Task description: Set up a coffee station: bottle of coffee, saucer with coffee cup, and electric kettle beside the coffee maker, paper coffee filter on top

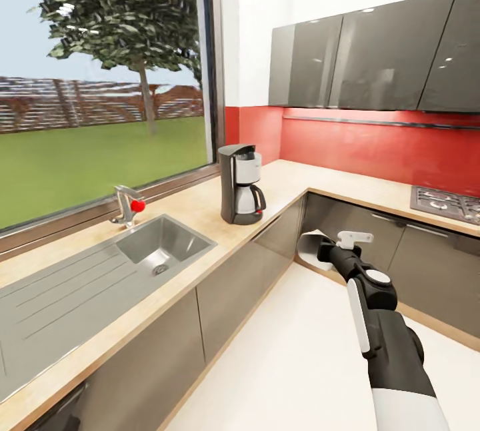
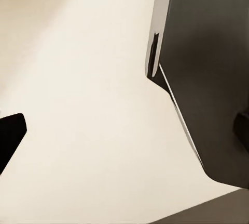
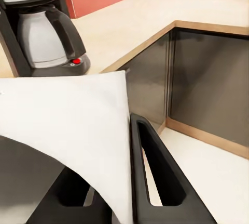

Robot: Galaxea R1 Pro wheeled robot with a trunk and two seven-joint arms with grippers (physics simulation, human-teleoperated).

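While the coffee maker (image 1: 241, 184) stands on the wooden countertop (image 1: 200, 208) near the corner, its top is bare and no bottle, saucer, cup or kettle stands beside it, so most of the setup looks undone. The right arm reaches out from five o'clock toward the picture's centre, below counter height, over the pale floor (image 1: 293, 351). Its right gripper (image 3: 122, 182) has its fingers clamped on a white paper coffee filter (image 3: 67, 125), fanned open toward the machine at eleven o'clock. Whether the left gripper's fingers are apart, I cannot tell.
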